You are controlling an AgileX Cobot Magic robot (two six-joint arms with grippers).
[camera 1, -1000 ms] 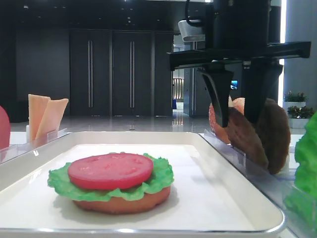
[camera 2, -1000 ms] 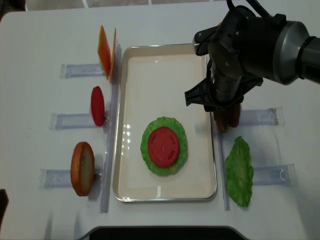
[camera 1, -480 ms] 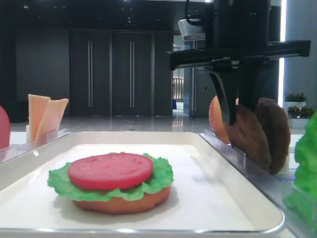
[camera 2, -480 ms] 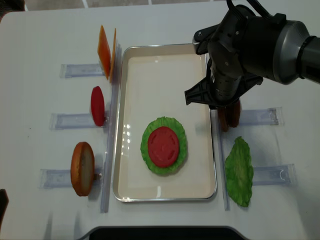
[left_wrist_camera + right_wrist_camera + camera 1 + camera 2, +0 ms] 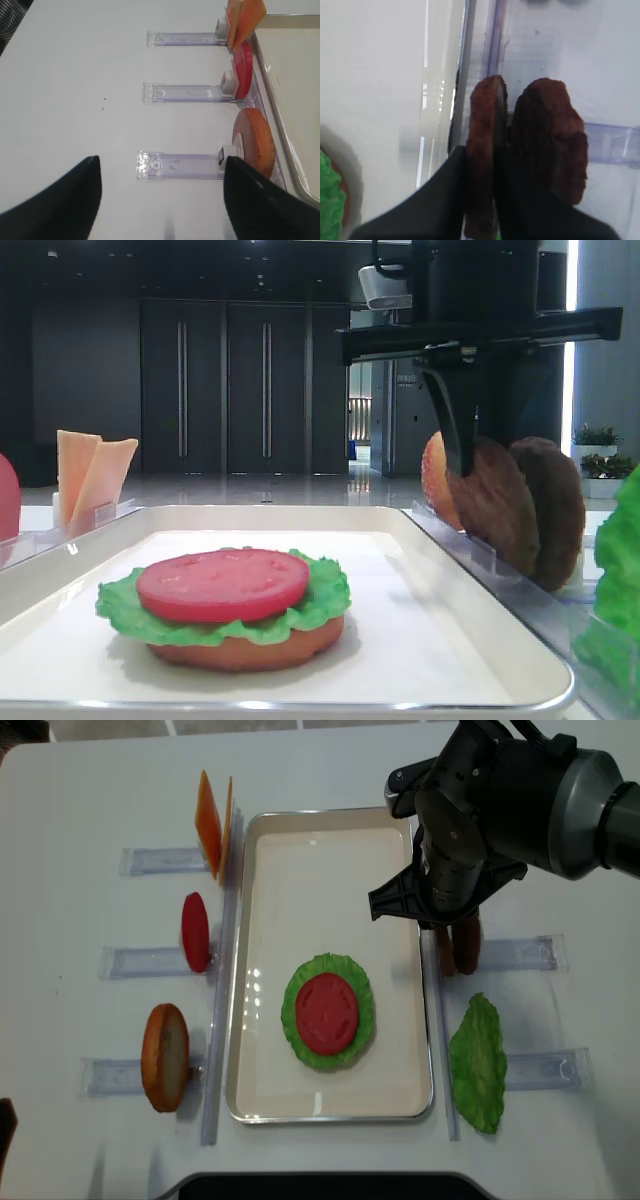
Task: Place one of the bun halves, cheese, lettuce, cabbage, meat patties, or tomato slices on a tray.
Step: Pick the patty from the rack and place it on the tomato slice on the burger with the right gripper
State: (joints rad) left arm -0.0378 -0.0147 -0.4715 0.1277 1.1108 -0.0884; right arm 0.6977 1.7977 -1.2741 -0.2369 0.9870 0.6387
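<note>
right gripper (image 5: 481, 210) pinching nearer meat patty (image 5: 482, 155) upright beside second patty (image 5: 550, 140), left gripper (image 5: 160, 200) fingers spread above table (image 5: 75, 100)

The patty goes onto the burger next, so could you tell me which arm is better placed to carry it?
The right. Its gripper is shut on the nearer patty in the holder beside the tray. The left gripper hangs open on the far side, by the bun half.

Black arm (image 5: 500, 800), tapered black fingers (image 5: 452, 420)
</note>
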